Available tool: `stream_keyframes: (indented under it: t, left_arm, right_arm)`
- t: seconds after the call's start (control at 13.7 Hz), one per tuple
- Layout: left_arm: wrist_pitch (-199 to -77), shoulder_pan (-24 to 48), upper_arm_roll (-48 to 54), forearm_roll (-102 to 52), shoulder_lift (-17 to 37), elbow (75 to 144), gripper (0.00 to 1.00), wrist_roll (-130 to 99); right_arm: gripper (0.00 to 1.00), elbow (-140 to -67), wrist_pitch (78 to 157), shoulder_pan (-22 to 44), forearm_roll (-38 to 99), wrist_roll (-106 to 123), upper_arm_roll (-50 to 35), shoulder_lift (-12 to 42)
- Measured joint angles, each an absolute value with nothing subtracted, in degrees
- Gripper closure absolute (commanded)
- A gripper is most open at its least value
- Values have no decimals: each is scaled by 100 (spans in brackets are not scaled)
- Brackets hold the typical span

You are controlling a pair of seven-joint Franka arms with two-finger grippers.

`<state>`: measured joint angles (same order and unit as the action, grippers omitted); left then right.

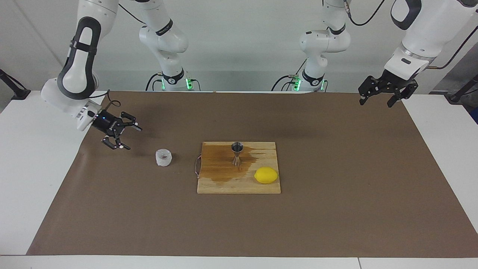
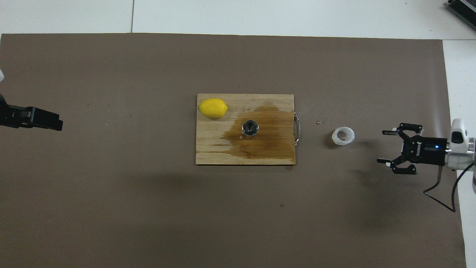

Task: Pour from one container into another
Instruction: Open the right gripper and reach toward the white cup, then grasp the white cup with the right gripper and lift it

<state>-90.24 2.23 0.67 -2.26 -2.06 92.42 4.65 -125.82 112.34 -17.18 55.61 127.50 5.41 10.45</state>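
The translucent white ribbed cup [image 1: 163, 157] stands upright on the brown mat, beside the cutting board toward the right arm's end; it also shows in the overhead view [image 2: 343, 136]. The steel jigger [image 1: 237, 153] stands upright on the wooden board, in a dark wet stain, and shows in the overhead view too [image 2: 250, 128]. My right gripper [image 1: 131, 138] is open and empty, low over the mat, a short gap from the cup toward the right arm's end of the table; the overhead view [image 2: 386, 146] shows it pointing at the cup. My left gripper [image 1: 376, 101] is open and empty, raised over the mat's edge at the left arm's end, waiting.
A yellow lemon [image 1: 266, 175] lies on the wooden cutting board [image 1: 224, 185], at the corner farther from the robots and toward the left arm's end. The board has a metal handle [image 1: 196, 167] on the edge facing the cup. A brown mat [image 1: 336, 209] covers the table.
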Motion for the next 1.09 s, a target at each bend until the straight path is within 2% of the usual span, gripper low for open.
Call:
stream_keyframes:
  t: [0.22,0.36,0.73,1.09]
  left_arm:
    - [-9024,223,67,-226,-206,9242,0,465]
    - [-9024,223,67,-226,-206,9242,0,465]
    - [-9024,223,67,-226,-206,9242,0,465]
    - [-9024,223,67,-226,-206,9242,0,465]
  right_arm:
    - [0,-12307,11338,-1433,6257,13811,517,1824]
    - [0,-12128,11348,-1286,6476,13895,505,2070]
    - [0,-12038,11406,-890,6621,14047,499,2164]
    - [0,-12037,11484,-829,6621,14147,499,2164]
